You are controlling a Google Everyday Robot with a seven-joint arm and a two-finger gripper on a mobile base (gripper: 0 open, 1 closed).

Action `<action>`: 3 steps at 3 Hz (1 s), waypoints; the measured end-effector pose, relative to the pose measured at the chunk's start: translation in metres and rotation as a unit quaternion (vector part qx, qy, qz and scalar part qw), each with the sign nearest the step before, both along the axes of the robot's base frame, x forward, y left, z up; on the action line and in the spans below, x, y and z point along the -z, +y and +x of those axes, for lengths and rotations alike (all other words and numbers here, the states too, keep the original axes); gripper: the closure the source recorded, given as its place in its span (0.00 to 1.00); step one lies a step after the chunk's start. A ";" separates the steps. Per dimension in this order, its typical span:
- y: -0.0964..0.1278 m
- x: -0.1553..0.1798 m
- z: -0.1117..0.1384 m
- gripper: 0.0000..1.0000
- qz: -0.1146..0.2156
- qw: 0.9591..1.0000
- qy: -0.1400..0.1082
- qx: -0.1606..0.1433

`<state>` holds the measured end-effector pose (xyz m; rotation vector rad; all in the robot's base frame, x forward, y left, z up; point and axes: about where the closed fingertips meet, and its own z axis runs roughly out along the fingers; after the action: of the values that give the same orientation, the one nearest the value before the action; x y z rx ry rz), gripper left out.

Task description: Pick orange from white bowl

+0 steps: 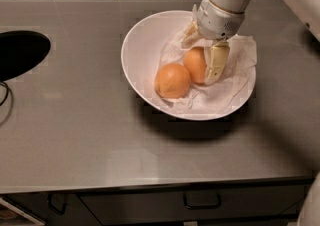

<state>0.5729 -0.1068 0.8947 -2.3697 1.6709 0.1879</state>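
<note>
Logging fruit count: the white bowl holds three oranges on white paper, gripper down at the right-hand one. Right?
Two, not three: the camera view shows a left orange and a right orange in the white bowl, gripper at the right one.

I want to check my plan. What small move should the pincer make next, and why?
Probably close the pincer on the rear round orange fruit: its fingers look spread on either side of it in the wide glossy white bowl, and the fruit lies on the crumpled white paper, not yet lifted. The second orange fruit touches it, so close gently.
</note>
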 end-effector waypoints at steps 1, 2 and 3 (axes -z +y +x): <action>-0.001 0.004 0.001 0.27 -0.010 1.000 0.001 0.001; -0.002 0.008 0.000 0.27 -0.020 1.000 0.002 0.003; -0.005 0.012 -0.001 0.27 -0.023 1.000 -0.005 0.007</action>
<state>0.5721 -0.1118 0.8826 -2.3862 1.7054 0.1361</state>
